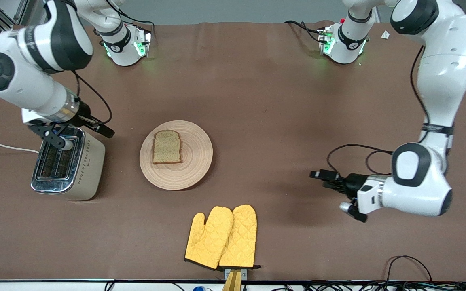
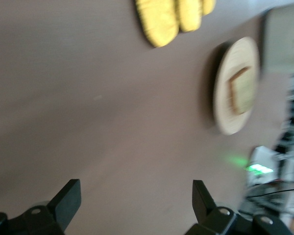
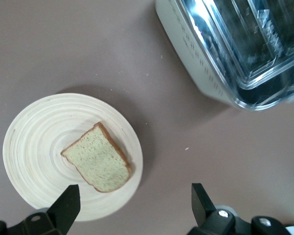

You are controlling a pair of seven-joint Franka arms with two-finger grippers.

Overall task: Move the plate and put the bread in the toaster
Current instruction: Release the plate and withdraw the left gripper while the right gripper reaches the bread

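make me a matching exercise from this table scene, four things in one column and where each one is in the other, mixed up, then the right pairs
Things
1. slice of speckled tan-brown bread
2. boxy chrome-topped cream toaster
3. pair of yellow quilted oven mitts
4. open right claw

Places
A. nearest the front camera, at the table's edge
B. over the table between the toaster and the plate
C. lying flat on the round light-wood plate
D. at the right arm's end of the table, beside the plate

Pairs: 1-C, 2-D, 3-A, 4-B
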